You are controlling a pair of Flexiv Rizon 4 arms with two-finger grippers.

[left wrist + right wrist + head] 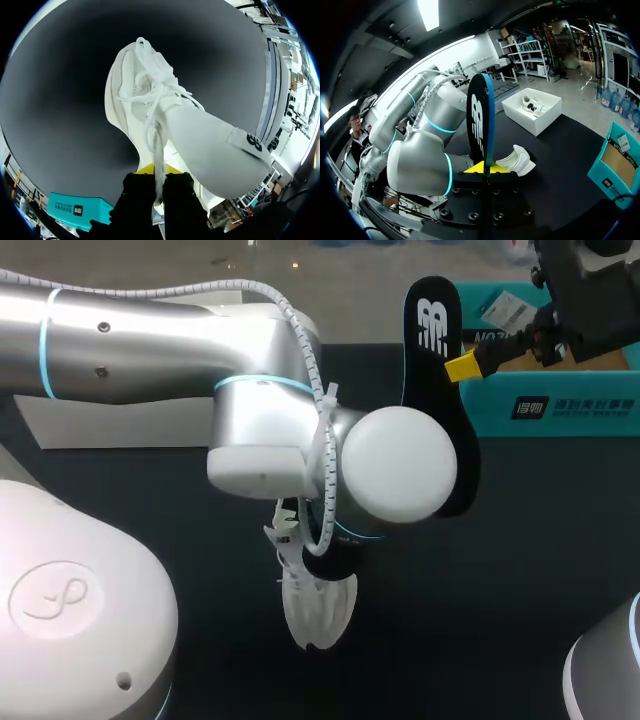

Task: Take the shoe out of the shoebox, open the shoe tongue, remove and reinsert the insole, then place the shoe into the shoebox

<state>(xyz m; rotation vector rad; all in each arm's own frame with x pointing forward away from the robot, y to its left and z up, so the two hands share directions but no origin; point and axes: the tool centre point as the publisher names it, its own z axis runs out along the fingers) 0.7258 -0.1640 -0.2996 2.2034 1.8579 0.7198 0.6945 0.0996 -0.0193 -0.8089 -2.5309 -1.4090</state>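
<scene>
Our left arm (150, 340) comes in from 9 o'clock and bends over the middle, and its round elbow (400, 465) covers much of the scene. The left gripper (157, 186) is clenched on a thin white strip of the shoe (200, 135). The shoe is below this arm, its long axis from 12 to 6 o'clock in the head view. The right gripper (485, 169), at 1 o'clock, is grasping the black insole (479, 115), which stands upright, its lower part hidden by the elbow. The teal shoebox (560, 410) stands at 2 o'clock and a white box (100, 425) at 9 o'clock.
</scene>
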